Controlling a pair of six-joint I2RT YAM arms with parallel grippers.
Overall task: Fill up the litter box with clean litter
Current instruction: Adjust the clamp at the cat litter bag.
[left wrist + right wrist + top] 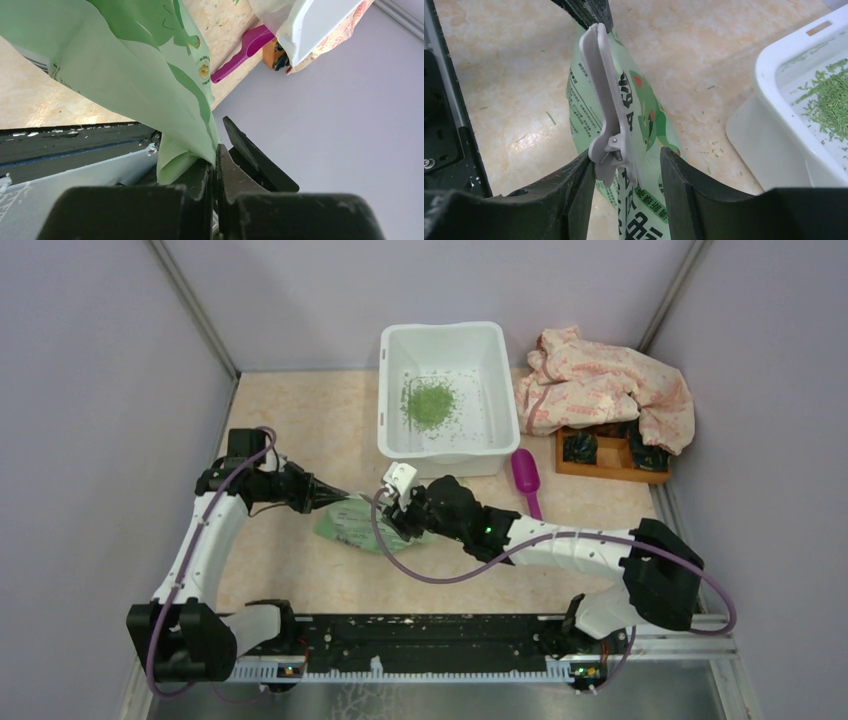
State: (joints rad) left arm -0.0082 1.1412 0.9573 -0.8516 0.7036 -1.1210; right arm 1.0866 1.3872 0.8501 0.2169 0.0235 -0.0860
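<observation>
My left fingers (198, 182) were clamped shut on a folded edge of the green-and-white bag (644, 120). My right fingers (574, 200) stood apart on either side of the white clip (606, 100) pinched onto that bag, with a gap still showing on one side of it. Beyond the bag, the litter box (448, 462) sat on the worktop (300, 430), holding a small heap of clean litter (430, 403) in its middle with bits scattered around, and a magenta scoop (526, 475) lay just beside its right corner.
</observation>
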